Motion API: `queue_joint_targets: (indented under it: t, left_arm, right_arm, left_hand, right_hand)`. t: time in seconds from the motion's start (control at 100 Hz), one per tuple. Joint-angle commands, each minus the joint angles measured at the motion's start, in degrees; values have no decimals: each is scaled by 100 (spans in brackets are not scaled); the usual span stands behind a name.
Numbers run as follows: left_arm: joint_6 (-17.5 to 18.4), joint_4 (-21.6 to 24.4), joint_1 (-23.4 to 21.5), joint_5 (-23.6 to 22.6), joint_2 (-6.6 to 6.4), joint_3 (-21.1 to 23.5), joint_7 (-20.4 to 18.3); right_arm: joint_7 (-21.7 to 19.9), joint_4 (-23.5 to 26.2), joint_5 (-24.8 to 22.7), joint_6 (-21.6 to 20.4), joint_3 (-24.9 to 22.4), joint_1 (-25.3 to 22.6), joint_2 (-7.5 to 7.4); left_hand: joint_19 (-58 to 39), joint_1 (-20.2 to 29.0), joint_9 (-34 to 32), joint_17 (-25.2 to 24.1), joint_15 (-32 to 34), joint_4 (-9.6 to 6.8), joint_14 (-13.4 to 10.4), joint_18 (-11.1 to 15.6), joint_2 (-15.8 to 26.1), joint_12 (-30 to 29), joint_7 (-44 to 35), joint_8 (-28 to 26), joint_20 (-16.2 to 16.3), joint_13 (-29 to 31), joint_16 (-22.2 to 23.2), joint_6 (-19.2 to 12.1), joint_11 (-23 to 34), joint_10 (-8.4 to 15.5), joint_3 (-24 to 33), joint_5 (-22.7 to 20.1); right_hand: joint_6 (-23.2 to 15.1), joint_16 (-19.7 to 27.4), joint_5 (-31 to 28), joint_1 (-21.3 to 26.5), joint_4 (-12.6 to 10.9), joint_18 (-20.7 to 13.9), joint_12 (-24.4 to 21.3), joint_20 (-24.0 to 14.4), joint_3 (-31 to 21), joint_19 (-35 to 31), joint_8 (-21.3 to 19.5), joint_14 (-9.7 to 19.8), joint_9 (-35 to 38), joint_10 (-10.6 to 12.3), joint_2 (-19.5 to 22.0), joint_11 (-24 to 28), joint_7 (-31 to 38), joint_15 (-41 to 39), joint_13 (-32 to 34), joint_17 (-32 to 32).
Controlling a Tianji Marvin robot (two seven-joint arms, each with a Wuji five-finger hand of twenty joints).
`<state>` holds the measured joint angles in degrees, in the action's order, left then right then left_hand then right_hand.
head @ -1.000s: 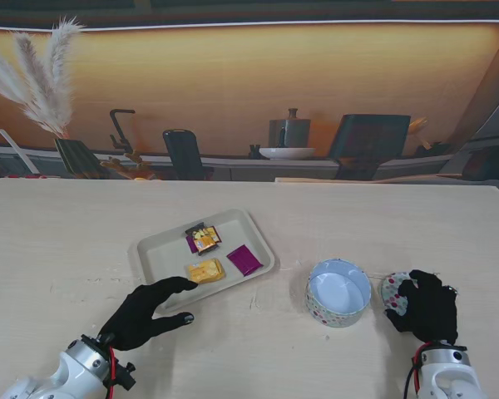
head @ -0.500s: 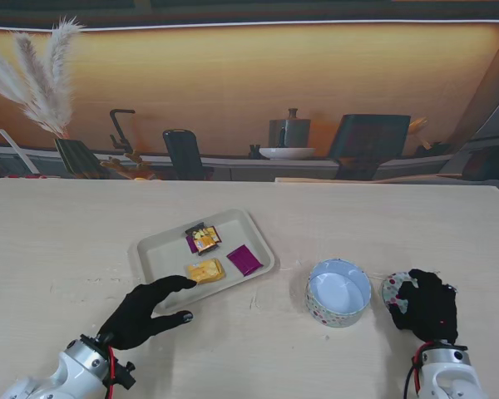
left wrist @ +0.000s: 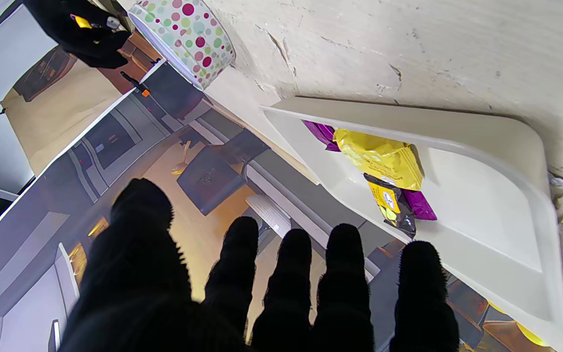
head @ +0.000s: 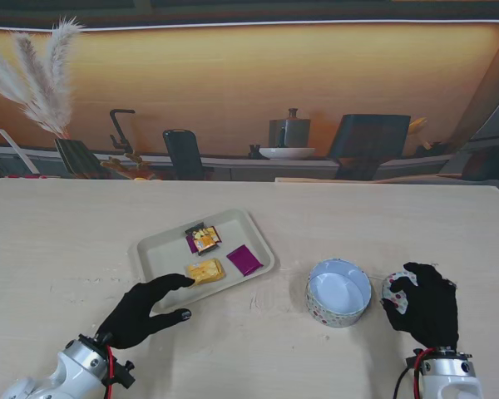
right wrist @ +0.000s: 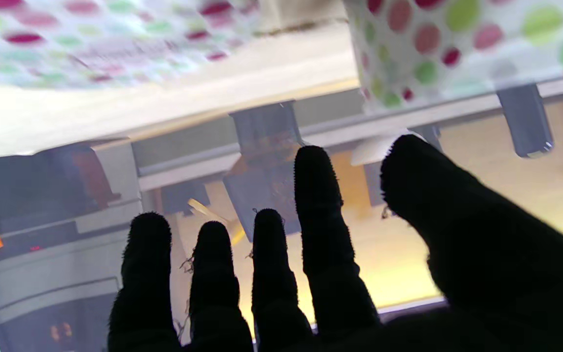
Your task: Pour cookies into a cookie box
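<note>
Bare table (head: 83, 233) lies open left of the tray (head: 150, 253) & far side of it — a clear lane also runs btwn tray and open dotted box (head: 338, 292), while the lid (head: 392, 291) crowds the box's right side, just beside it.

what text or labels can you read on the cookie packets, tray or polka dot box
None can be read.
Dark packet: small print on its yellow label, too small to read.
Yellow packet: no legible text.
Purple packet: plain as seen.
Polka dot box and tray: no lettering visible.
</note>
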<state>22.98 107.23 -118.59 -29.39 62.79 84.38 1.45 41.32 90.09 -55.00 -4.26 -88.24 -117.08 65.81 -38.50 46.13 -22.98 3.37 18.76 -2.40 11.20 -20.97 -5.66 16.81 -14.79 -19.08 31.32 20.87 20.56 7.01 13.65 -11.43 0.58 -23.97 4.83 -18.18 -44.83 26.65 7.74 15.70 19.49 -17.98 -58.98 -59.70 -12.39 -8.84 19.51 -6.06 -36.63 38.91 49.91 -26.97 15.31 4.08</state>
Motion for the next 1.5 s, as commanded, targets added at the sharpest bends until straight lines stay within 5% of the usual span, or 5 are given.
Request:
queue_joint_targets:
  t: [0.0, 0.18, 0.74, 1.06, 1.49]
  left_arm:
    - [27, 26, -60, -4, 38, 13, -65]
    - [38, 20, -69, -18, 50, 47, -15]
    - [44, -42, -35, -110, 82, 246, 117]
    - [-65, -191, 127, -559, 108, 232, 456]
    - [-901, -911, 1190, -709, 93, 51, 421]
  right_arm:
    - [-11, 271, -88, -98, 17, -105, 25]
    - [217, 846, -185, -380, 104, -330, 48]
    - [-48, 1737, -295, -818, 849, -479, -25]
    - [-457, 1708, -116, -1018, 1147, -395, -59]
    - [-261, 1746, -200, -958, 1193, -428, -52]
  left_hand:
    - [-12, 23, -57, -85, -41, -73, 19, -37, 310, 41, 82, 33, 114, -8, 105, -65, -112, 58, -79, -144]
    - [5, 27, -61, -89, -49, -75, 13, -42, 297, 41, 86, 36, 102, -11, 100, -64, -112, 52, -80, -150]
    - [279, 185, -41, -222, -164, -127, -84, 59, -37, 61, 81, 26, 28, -151, 65, -57, -102, 92, -32, -97]
    - [382, 321, 193, -259, -267, -188, -224, 93, -287, 59, 91, 22, 51, -311, 32, -50, -121, 175, 84, 121]
    - [-250, 306, 688, -263, -172, -171, -295, 130, -679, 54, 100, 106, 804, -483, 269, 125, -70, 200, 587, 539]
  right_hand:
    - [-86, 50, 76, -171, -145, 66, -12, -21, -19, -134, -120, -85, 144, -44, 128, 5, -103, 16, 125, 25]
    - [-73, -144, 104, -322, -387, 331, 20, -501, 62, -483, -729, -232, 647, -74, 331, -59, -485, -320, 867, 429]
    - [-88, -829, 47, -784, -486, 671, -80, -2588, 760, -2841, -720, -755, 2230, -234, 982, -423, -1197, -2169, 3210, 2987]
    - [-32, -138, 239, -805, -505, 1096, -301, -1452, 1004, -1289, -632, -783, 2307, -343, 1098, -965, -1537, -704, 3084, 2505]
    - [-100, -206, 119, -809, -523, 1123, -240, -1406, 909, -1331, -658, -765, 2626, -272, 1103, -826, -1459, -835, 3160, 2270]
